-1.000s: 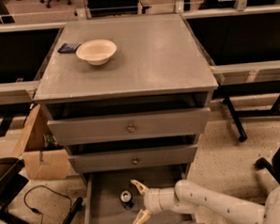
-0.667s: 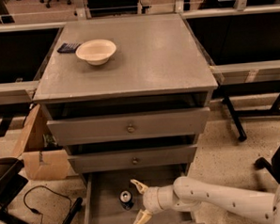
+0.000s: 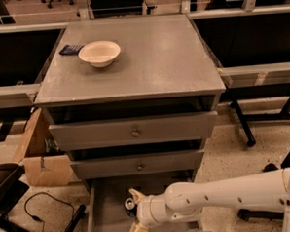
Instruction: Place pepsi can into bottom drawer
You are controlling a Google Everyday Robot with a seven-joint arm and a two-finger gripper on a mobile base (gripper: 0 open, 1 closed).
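Pepsi can (image 3: 129,204) upright on floor of bottom drawer (image 3: 105,213), pulled open below two shut knobbed drawers (image 3: 175,127). Only silver top and dark side show; label unreadable. Gripper (image 3: 136,213) above drawer, fingers spread wide, can just beside upper one, not clamped. Open floor left of can. Cream bowl (image 3: 99,53) on cabinet top (image 3: 161,58).

claw (image 3: 133,214) over bottom drawer (image 3: 107,210), pepsi can (image 3: 128,203) half-hidden

Pepsi can (image 3: 129,205) in bottom drawer (image 3: 107,210), beside pincer (image 3: 134,214)
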